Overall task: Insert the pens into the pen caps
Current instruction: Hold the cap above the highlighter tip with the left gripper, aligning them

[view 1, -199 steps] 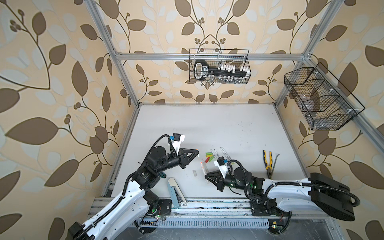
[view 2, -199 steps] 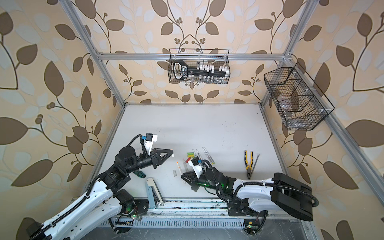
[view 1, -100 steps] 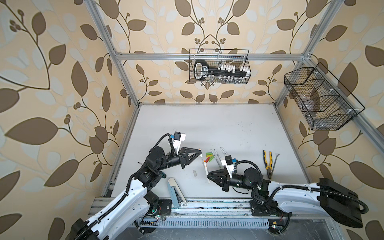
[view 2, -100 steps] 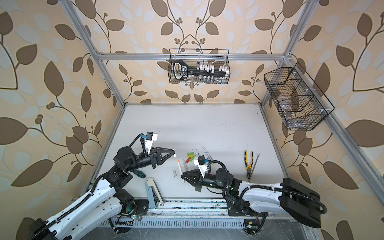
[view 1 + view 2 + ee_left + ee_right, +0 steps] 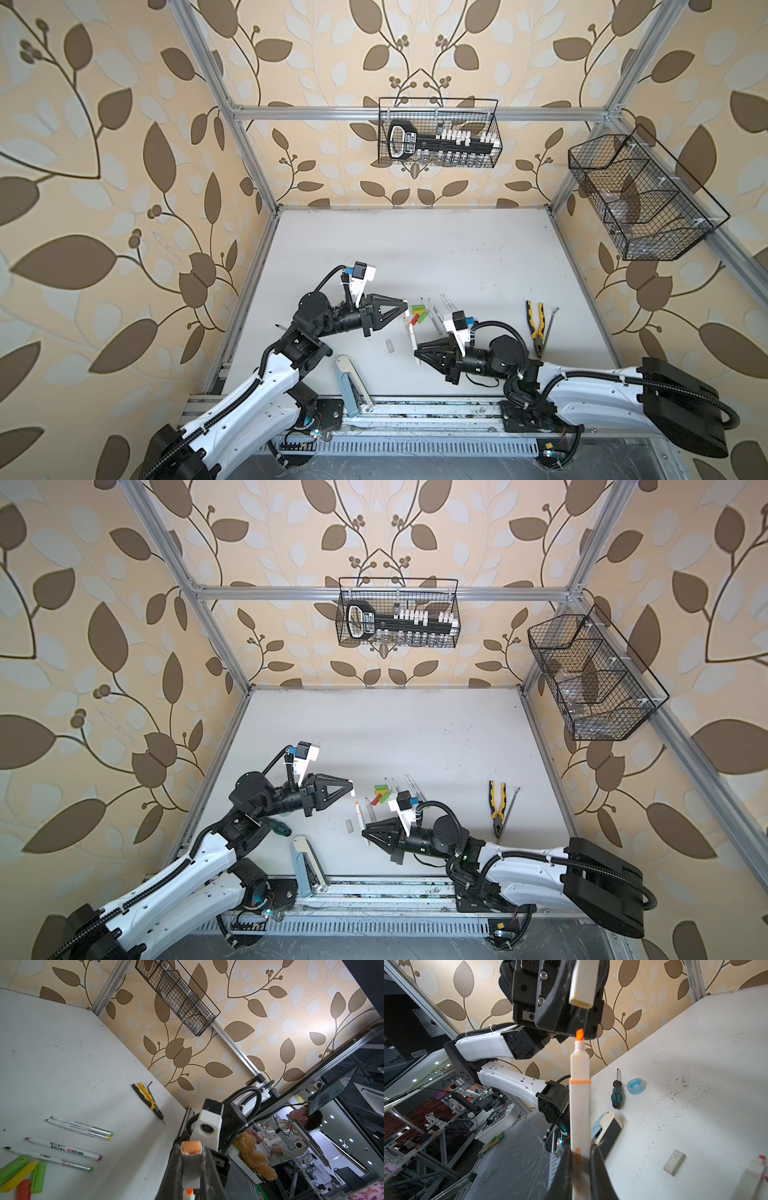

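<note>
Both jaws are clamped shut on parts. Your left gripper (image 5: 404, 300) pinches a short whitish pen cap with an orange end (image 5: 190, 1164), with its open mouth facing the other arm. Your right gripper (image 5: 417, 351) is closed on the rear of a thick white marker pen with an orange tip (image 5: 580, 1105). In the right wrist view the tip sits just short of the cap's mouth, roughly in line, not inside.

Surface: white tabletop (image 5: 415, 249), scuffed, with dark specks.
- Nearest the front edge is a pale blue stapler (image 5: 348, 384).
- A green-and-black-handled screwdriver (image 5: 277, 827) lies by your left arm, with a blue roll of clear tape (image 5: 636, 1086) just beside it.
- A loose whitish-grey stubby cap (image 5: 389, 346) lies near the held pen. A second thick white pen with a red tip (image 5: 755, 1175) is close by.
- Further out, green, yellow and red plastic caps (image 5: 19, 1176) are bunched together. Four slim white marker pens with dark print (image 5: 64, 1148) lie just beside them.
- Off to the right, well apart, are yellow-and-black-handled pliers (image 5: 534, 326) with a grey metal hex key (image 5: 550, 328) alongside.

Room: beige wallpaper with brown leaves (image 5: 124, 166) and an aluminium frame (image 5: 415, 112).

Containers:
- The black wire basket on the back wall (image 5: 496, 124) holds a black bar with a looped handle and rows of small white blocks (image 5: 440, 143).
- The black wire basket on the right wall (image 5: 681, 195) is split by dividers. Its contents are too faint to tell.
</note>
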`<action>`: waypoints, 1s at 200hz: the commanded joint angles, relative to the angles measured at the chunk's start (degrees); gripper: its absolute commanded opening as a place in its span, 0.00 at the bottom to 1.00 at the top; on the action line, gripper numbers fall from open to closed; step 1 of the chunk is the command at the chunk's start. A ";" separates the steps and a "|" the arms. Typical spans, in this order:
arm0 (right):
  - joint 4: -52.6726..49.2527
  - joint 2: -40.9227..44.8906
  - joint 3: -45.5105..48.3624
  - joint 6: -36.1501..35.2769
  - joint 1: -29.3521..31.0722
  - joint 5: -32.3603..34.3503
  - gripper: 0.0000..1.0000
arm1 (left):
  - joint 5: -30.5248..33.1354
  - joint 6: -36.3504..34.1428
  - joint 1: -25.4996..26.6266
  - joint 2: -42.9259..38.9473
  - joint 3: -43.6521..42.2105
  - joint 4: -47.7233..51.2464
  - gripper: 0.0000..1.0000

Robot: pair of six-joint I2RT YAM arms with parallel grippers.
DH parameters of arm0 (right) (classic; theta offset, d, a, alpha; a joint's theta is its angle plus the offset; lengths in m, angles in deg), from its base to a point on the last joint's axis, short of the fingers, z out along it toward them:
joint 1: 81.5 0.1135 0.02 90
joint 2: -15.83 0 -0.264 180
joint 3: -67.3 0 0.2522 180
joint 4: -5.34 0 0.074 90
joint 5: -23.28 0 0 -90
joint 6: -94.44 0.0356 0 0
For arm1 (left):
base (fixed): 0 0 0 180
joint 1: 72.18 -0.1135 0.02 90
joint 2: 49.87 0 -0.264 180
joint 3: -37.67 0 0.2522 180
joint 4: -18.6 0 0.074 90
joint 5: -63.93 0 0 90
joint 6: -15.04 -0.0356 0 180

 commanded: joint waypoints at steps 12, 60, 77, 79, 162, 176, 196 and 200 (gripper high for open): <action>2.10 1.70 -0.95 -0.84 -0.79 -0.79 0.06 | -3.25 1.59 -0.76 1.17 -0.52 -5.46 0.00; 1.08 2.36 -1.60 -1.02 -1.82 -1.89 0.06 | -3.79 2.32 -0.80 2.38 -0.51 -7.00 0.00; 1.05 1.83 -1.93 -0.98 -1.75 -2.22 0.06 | -3.92 2.82 -0.79 2.63 -0.60 -8.00 0.00; 1.12 1.81 -1.93 -1.01 -1.77 -2.24 0.06 | -3.93 2.86 -0.80 2.64 -0.60 -8.07 0.00; 4.31 -2.60 -3.48 -0.19 -1.75 -3.29 0.05 | -4.23 3.23 -1.01 2.18 -0.41 -8.86 0.00; 4.48 -2.68 -3.70 -0.23 -1.82 -3.24 0.05 | -4.23 3.23 -1.03 2.11 -0.60 -8.94 0.00; 4.39 -2.15 -3.55 -0.32 -2.01 -3.07 0.05 | -4.20 3.31 -1.02 2.11 -0.78 -9.12 0.00; 4.32 -1.95 -3.54 -0.32 -2.01 -3.03 0.05 | -4.23 3.31 -1.01 2.10 -0.86 -9.11 0.00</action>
